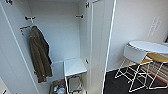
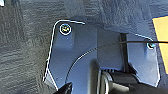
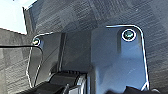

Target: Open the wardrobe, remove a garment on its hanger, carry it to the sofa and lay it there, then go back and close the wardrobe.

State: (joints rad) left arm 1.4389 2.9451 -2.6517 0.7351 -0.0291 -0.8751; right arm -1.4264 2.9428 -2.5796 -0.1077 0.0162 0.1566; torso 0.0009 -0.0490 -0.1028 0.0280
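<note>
Wardrobe open, no white T-shirt visible inside

The wardrobe (image 1: pixel 58 30) stands open, its right door (image 1: pixel 101 45) swung out; inside hang an olive-brown coat (image 1: pixel 39 56) on the left hooks, with a low shelf (image 1: pixel 74 66) and a box of oddments (image 1: pixel 58 89) below. The garment and hanger are not to be seen on the hooks, so closing looks like the step in hand: come at the door edge squarely, clear of the white chair (image 1: pixel 135 62). Whether either gripper is apart or together, I cannot tell.
</note>
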